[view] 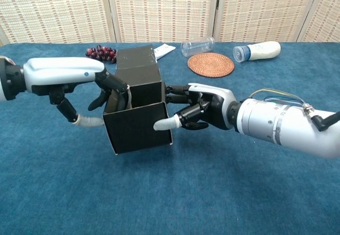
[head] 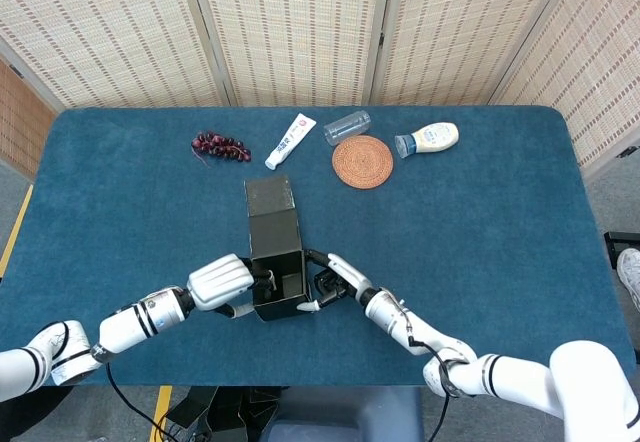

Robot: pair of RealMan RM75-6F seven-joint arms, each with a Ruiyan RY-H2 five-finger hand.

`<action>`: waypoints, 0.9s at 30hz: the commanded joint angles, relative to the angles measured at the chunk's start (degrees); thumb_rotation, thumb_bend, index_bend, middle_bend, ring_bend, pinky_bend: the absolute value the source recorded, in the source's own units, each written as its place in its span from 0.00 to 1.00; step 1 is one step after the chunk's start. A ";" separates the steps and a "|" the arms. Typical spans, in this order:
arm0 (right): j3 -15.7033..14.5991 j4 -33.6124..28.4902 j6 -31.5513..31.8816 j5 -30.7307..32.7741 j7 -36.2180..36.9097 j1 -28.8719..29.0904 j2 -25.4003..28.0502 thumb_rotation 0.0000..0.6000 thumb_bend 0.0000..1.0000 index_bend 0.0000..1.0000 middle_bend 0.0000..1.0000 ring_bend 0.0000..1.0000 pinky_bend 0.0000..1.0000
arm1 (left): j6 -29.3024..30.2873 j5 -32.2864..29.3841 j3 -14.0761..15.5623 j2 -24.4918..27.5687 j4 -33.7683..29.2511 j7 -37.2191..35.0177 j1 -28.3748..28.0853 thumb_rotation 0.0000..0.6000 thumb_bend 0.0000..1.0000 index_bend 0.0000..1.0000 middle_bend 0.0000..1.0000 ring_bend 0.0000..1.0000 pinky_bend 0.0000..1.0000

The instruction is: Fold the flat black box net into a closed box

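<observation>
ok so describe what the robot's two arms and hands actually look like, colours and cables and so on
Both arms are glossy white cylinders with black bands at the joints. The left hand has a white ribbed back, black fingers and pale tips. The right hand matches, behind a silver wrist section with thin coloured wires looping above it. A black cable trails from the left arm.
</observation>
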 commanded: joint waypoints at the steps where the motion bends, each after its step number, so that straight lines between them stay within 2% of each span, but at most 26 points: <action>1: -1.10 2.41 1.06 -0.75 -1.74 -0.11 -1.57 1.00 0.27 0.37 0.41 0.79 1.00 | 0.35 0.50 0.80 -2.00 2.32 2.45 0.78 1.00 0.36 0.43 0.38 0.54 0.47; 8: -3.36 5.99 4.77 -3.31 -4.29 -1.16 -3.41 1.00 0.34 0.39 0.41 0.79 1.00 | -1.78 0.65 2.05 -2.93 2.64 6.27 0.58 1.00 0.36 0.38 0.35 0.55 0.46; 17: -6.19 8.95 10.95 -5.66 -8.55 -3.91 -5.23 1.00 0.35 0.40 0.41 0.79 1.00 | -6.41 0.83 2.79 -1.59 -1.21 15.45 -0.87 1.00 0.36 0.32 0.27 0.53 0.44; 27: -7.83 10.93 14.50 -6.37 -10.29 -6.20 -6.18 1.00 0.36 0.40 0.40 0.79 1.00 | -9.61 0.02 3.14 -2.54 -2.68 16.92 -2.29 1.00 0.36 0.28 0.23 0.53 0.41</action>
